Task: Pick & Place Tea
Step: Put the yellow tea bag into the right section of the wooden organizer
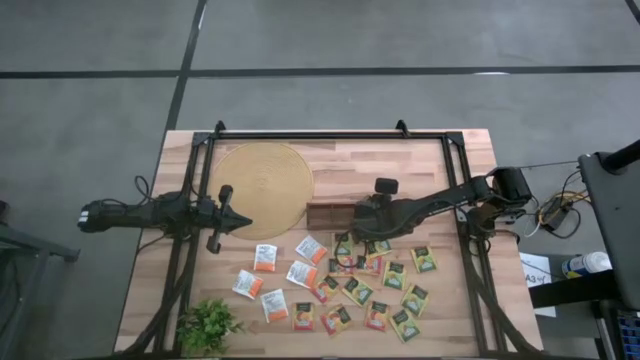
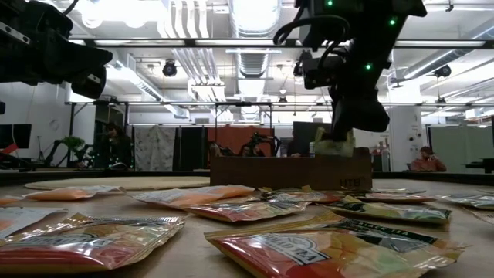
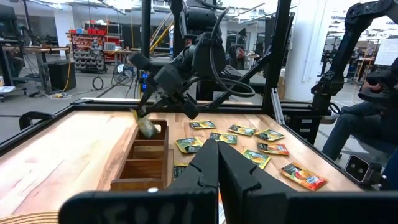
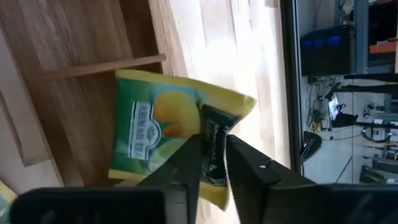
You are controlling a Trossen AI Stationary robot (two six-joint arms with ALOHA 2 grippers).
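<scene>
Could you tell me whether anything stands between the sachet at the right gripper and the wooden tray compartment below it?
Nothing visible does. The right gripper has the green-and-yellow sachet between its fingers directly over the end compartment of the wooden tray, and that compartment looks empty. The left gripper waits shut over the round mat.

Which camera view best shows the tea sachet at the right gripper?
The right wrist view: the green-and-yellow sachet fills it, between the right gripper's fingers. Left wrist view shows it small above the wooden tray; low view partly; high view hides it.
</scene>
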